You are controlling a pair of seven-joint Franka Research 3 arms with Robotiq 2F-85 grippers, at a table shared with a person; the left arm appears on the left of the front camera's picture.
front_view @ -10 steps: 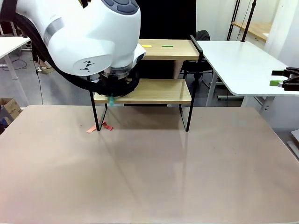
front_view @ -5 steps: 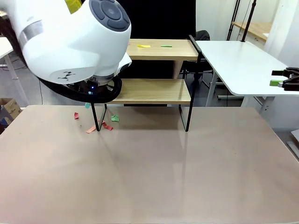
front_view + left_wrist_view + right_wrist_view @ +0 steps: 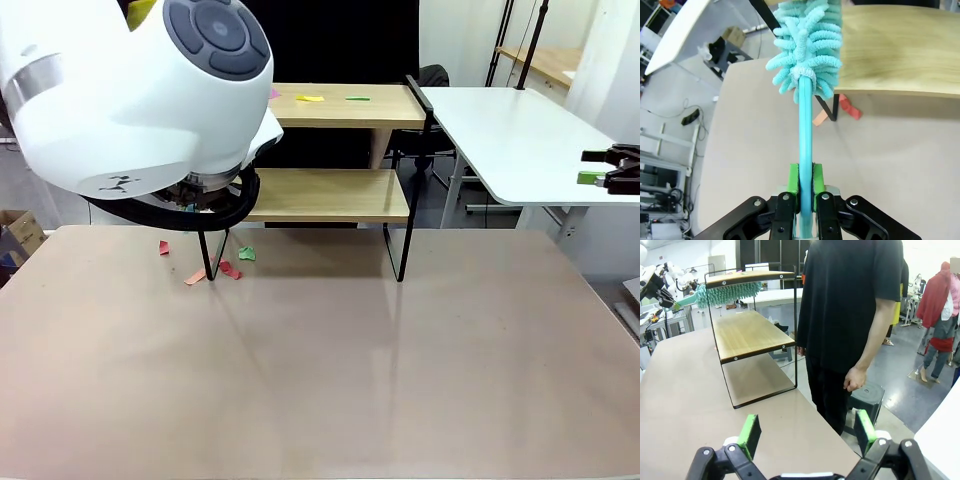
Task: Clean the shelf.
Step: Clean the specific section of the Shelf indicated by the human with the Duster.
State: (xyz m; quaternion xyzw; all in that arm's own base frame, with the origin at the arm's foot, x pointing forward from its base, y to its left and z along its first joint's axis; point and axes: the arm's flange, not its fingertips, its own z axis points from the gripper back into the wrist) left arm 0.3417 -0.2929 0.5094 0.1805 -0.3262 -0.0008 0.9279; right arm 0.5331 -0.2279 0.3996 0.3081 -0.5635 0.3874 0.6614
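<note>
Gripping the duster [image 3: 810, 40], the left end effector [image 3: 806, 172] has swept new scraps [image 3: 246, 254] off the shelf [image 3: 330, 195] onto the worktop [image 3: 350, 350]; the top board [image 3: 385, 98] still carries some, and the right end effector [image 3: 805, 432] is wide.

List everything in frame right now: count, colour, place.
shelf: 1, two light wood boards in a black frame, far side of the table
duster: 1, teal, head just under the top board at the shelf's left end
top-board scraps: 3, pink, yellow, green, on the upper board
table scraps: 4, two red, one orange, one green, around the shelf's front left leg
table: 1, tan, under the shelf
white table: 1, behind, to the right
person: 1, black shirt, standing at the far side by the shelf
left gripper: shut on the duster's handle
right gripper: open, holding nothing, off to the right
</note>
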